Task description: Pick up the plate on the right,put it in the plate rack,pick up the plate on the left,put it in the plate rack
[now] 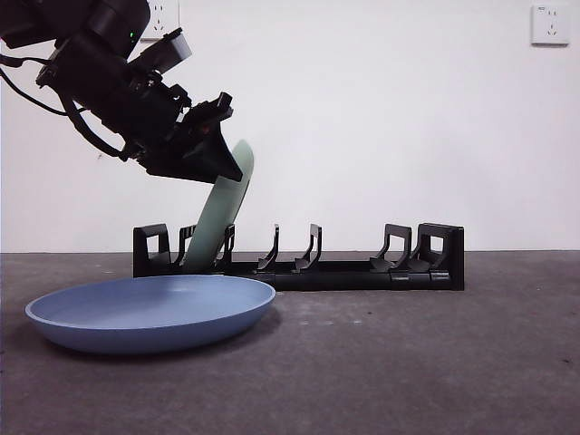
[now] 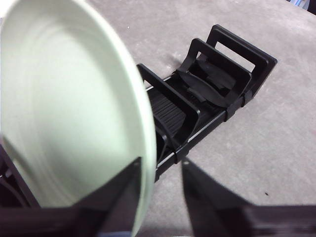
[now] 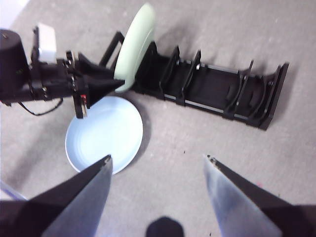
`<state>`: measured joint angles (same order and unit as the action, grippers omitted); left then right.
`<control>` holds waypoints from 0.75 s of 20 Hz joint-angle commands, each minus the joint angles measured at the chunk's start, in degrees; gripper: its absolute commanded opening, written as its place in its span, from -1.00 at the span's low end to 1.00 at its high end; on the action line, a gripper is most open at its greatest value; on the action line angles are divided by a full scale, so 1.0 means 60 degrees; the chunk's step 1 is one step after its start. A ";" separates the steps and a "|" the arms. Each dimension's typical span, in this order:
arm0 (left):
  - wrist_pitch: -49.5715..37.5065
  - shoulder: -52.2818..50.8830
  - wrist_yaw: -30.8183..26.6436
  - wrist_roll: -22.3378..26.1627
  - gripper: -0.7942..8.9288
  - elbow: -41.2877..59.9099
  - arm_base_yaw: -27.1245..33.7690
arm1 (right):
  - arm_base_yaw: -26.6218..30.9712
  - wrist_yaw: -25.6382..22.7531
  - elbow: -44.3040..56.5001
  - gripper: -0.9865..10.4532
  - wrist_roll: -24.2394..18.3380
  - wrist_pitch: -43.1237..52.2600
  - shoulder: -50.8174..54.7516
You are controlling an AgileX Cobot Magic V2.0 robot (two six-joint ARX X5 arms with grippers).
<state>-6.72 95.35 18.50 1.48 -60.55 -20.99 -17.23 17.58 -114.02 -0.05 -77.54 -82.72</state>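
Left gripper (image 2: 160, 197) jaws opening around rim of green plate (image 1: 220, 210), plate tilted, lower edge between prongs at one end of plate rack (image 1: 362, 270). Blue plate (image 1: 149, 312) flat on table (image 1: 426, 362) beside that rack end. Right gripper (image 3: 158, 163) spread wide, empty, raised above table.

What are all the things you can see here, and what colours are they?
green plate: one, pale green, standing tilted in the rack's end slots, rim being let go by the left gripper
blue plate: one, light blue, flat on the table in front of the rack
plate rack: one, black, long and low on the table
table: one, grey
wall sockets: two, white, on the wall
left gripper: black, opening at the green plate's rim
right gripper: black, open, above the table
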 commanded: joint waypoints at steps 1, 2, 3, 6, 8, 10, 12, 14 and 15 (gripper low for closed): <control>-0.0015 0.0000 0.0095 -0.0055 -0.49 0.0018 -0.0073 | -0.0011 0.0000 0.0186 -0.28 -0.0102 -0.0189 -0.0011; -0.0015 -0.0062 0.0251 -0.0066 -0.49 0.0018 -0.0073 | -0.0011 0.0000 0.0208 -0.28 -0.0102 -0.0182 -0.0011; 0.0033 -0.0179 0.0353 -0.0087 -0.49 0.0018 -0.0073 | -0.0011 0.0000 0.0211 -0.28 -0.0102 -0.0157 -0.0011; 0.0605 -0.0863 0.0382 -0.0091 -0.49 0.0018 -0.0069 | -0.0011 0.0000 0.0211 -0.28 -0.0098 -0.0069 -0.0011; 0.1133 -0.1570 0.0375 0.0066 -0.49 0.0018 -0.0062 | -0.0011 0.0011 0.0215 -0.28 -0.0098 0.0051 -0.0051; 0.1694 -0.2404 0.0379 0.0087 -0.49 0.0018 -0.0040 | -0.0011 0.0022 0.0219 -0.28 -0.0091 0.0087 -0.0135; 0.2437 -0.3333 0.0382 0.0146 -0.49 0.0018 -0.0044 | -0.0011 0.0069 0.0230 -0.28 -0.0091 0.0080 -0.0273; 0.3457 -0.4339 0.0415 0.0535 -0.48 0.0018 -0.0055 | -0.0080 0.0117 0.0230 -0.28 -0.0091 0.0113 -0.0539; 0.4014 -0.4852 0.0415 0.0812 -0.42 0.0018 -0.0055 | -0.0200 0.0160 0.0233 -0.28 -0.0066 0.0189 -0.0714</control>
<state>17.21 66.54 20.58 4.12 -60.55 -21.23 -18.15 18.20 -113.16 -0.01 -77.32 -86.52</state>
